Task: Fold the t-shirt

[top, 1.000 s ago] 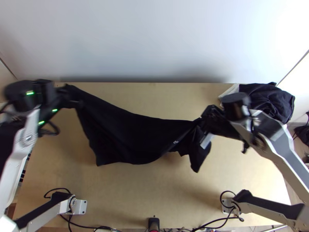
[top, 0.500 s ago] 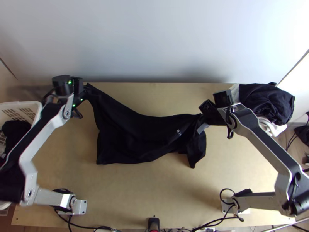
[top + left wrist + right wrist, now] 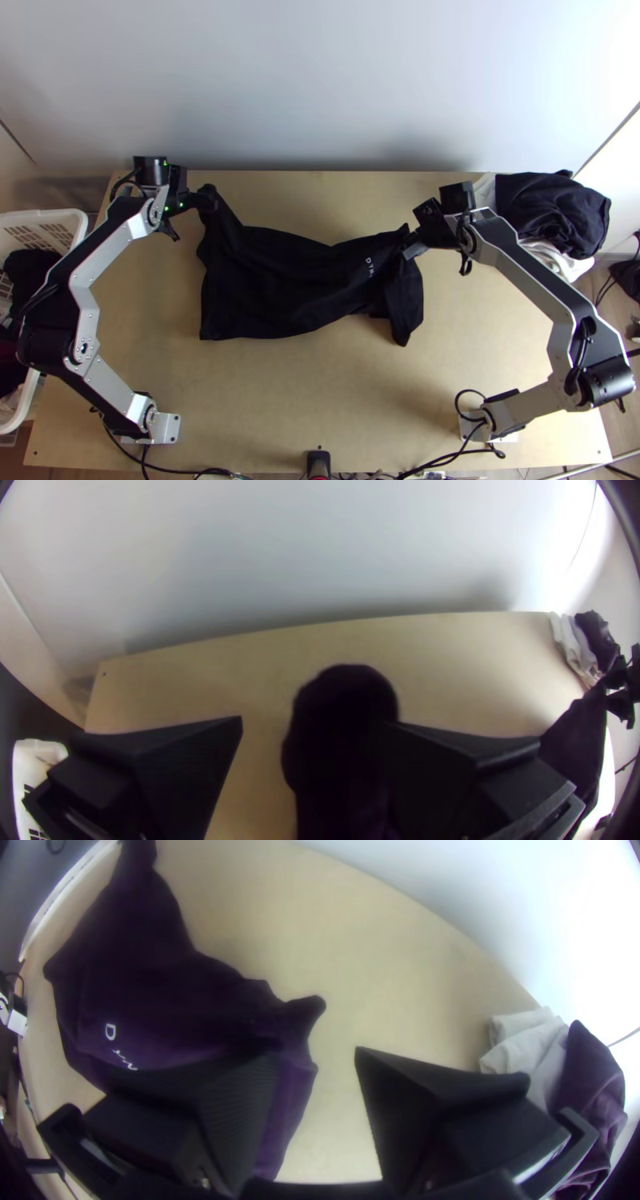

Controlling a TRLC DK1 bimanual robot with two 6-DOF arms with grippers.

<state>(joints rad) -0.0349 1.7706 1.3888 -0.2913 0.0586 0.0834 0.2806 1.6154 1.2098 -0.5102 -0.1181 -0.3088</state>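
The black t-shirt (image 3: 280, 276) lies loosely spread and wrinkled across the middle of the table, with small white lettering near its right part. In the top view my left gripper (image 3: 202, 200) is at its far left corner. Open fingers flank a bunched tip of the black t-shirt (image 3: 343, 740) in the left wrist view, where my left gripper (image 3: 313, 727) appears. At the shirt's right end is my right gripper (image 3: 411, 242). Seen from its own wrist, my right gripper (image 3: 317, 1057) is open, one finger over the t-shirt (image 3: 153, 993), with bare wood between the fingertips.
A pile of dark clothes (image 3: 552, 212) with white cloth (image 3: 556, 260) under it sits at the table's far right corner. Beyond the left edge stands a white basket (image 3: 68, 228) holding dark cloth. A pale wall (image 3: 320, 88) rises behind the table.
My left gripper has moved right and the shirt's left corner came with it; that gripper now stands open. My right gripper moved lower. The shirt has sunk from a taut stretch into looser folds.
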